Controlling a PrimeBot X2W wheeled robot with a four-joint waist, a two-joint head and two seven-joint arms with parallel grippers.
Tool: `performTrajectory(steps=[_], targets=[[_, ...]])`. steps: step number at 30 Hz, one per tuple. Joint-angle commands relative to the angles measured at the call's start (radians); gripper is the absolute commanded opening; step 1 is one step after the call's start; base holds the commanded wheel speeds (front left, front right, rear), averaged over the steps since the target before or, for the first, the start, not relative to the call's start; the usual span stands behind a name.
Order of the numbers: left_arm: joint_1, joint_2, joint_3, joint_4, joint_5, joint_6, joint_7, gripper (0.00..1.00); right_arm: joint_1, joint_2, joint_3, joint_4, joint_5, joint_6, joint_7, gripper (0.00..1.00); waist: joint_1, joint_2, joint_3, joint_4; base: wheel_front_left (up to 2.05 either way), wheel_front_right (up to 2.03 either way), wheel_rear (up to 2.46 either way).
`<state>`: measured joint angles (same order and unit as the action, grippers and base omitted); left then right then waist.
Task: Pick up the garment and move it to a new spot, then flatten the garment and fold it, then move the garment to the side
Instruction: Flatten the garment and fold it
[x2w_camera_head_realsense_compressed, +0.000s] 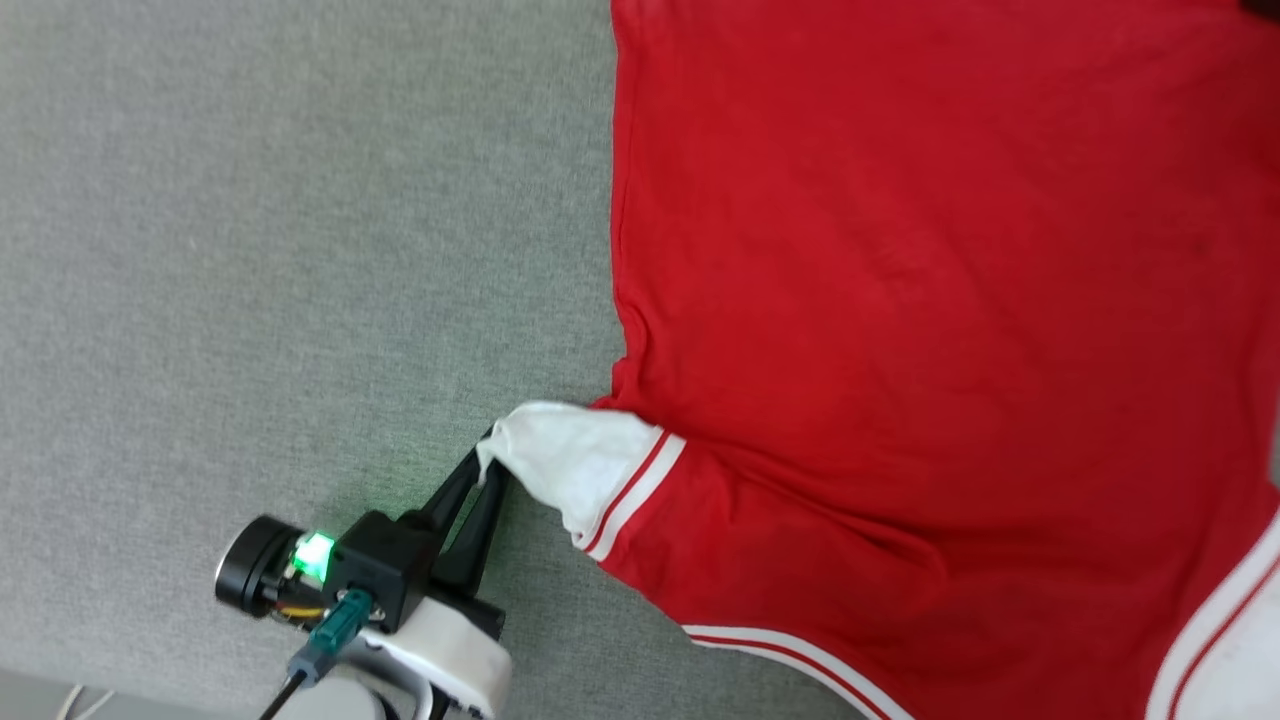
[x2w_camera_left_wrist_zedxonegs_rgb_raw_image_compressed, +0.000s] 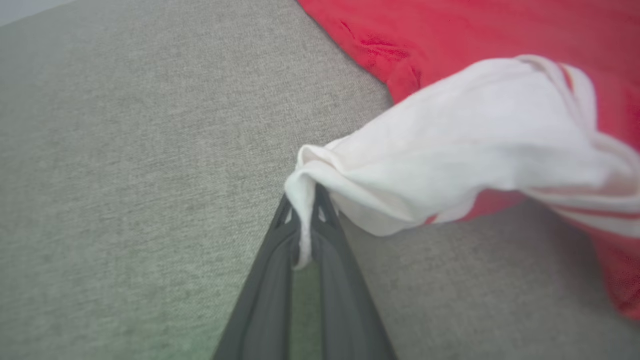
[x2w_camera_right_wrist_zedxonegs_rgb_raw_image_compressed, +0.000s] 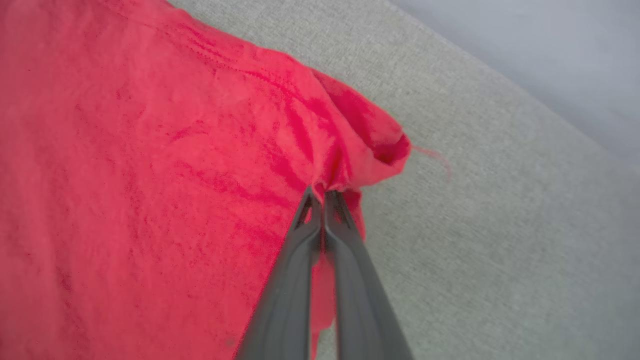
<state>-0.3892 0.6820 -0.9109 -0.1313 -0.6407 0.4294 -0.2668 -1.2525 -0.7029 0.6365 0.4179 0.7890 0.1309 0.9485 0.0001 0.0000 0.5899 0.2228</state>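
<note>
The garment (x2w_camera_head_realsense_compressed: 900, 300), a red shirt with white sleeves and red-and-white striped trim, lies spread over the right of the grey surface in the head view. My left gripper (x2w_camera_head_realsense_compressed: 488, 455) is shut on the tip of a white sleeve (x2w_camera_head_realsense_compressed: 575, 465), pulling it out to the left. In the left wrist view the same sleeve (x2w_camera_left_wrist_zedxonegs_rgb_raw_image_compressed: 450, 145) is pinched between the dark fingers (x2w_camera_left_wrist_zedxonegs_rgb_raw_image_compressed: 280, 280) of my left gripper (x2w_camera_left_wrist_zedxonegs_rgb_raw_image_compressed: 304, 210). In the right wrist view my right gripper (x2w_camera_right_wrist_zedxonegs_rgb_raw_image_compressed: 322, 192) is shut on a bunched red corner of the garment (x2w_camera_right_wrist_zedxonegs_rgb_raw_image_compressed: 150, 175), lifted slightly off the surface.
A grey fabric surface (x2w_camera_head_realsense_compressed: 280, 250) stretches to the left of the shirt. Its edge (x2w_camera_right_wrist_zedxonegs_rgb_raw_image_compressed: 525, 90) runs diagonally in the right wrist view, with pale floor beyond. A green light glows on the left wrist (x2w_camera_head_realsense_compressed: 315, 555).
</note>
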Motion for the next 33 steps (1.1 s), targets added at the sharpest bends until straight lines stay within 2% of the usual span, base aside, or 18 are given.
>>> performTrajectory(steps=[1,4,12,18,23,27,33], targets=[[0.029,0.009,0.0,0.0,-0.007,0.008,0.004,0.0,0.027,-0.037,0.024,-0.026,0.016,0.0,-0.029,0.0,-0.0001,0.0,-0.089,-0.042,0.0,0.0,0.0],[0.069,0.029,0.001,-0.003,-0.02,0.022,0.004,0.0,0.082,-0.112,0.08,-0.091,0.063,0.0,-0.086,0.0,-0.0001,0.0,-0.158,-0.067,0.0,0.0,0.0],[0.156,0.078,0.012,-0.029,-0.059,0.055,0.004,0.0,0.336,-0.379,0.195,-0.297,0.168,0.0,-0.254,0.0,-0.0001,0.0,-0.289,-0.137,0.0,0.0,0.0],[0.209,0.106,0.023,-0.048,-0.076,0.081,0.004,0.0,0.586,-0.51,0.218,-0.365,0.248,0.0,-0.375,0.0,-0.0001,0.0,-0.331,-0.196,0.0,0.0,0.0],[0.238,0.118,0.038,-0.059,-0.083,0.092,0.003,0.0,0.8,-0.537,0.242,-0.366,0.325,0.0,-0.45,0.0,-0.0001,0.0,-0.336,-0.237,0.0,0.0,0.0],[0.241,0.12,0.043,-0.06,-0.082,0.088,0.002,0.0,0.907,-0.508,0.248,-0.351,0.354,0.0,-0.497,0.0,-0.0001,0.0,-0.329,-0.249,0.0,0.0,0.0],[0.226,0.111,0.048,-0.049,-0.076,0.075,0.002,0.0,1.013,-0.419,0.213,-0.292,0.361,0.0,-0.568,0.0,-0.0001,0.0,-0.319,-0.256,0.0,0.0,0.0]])
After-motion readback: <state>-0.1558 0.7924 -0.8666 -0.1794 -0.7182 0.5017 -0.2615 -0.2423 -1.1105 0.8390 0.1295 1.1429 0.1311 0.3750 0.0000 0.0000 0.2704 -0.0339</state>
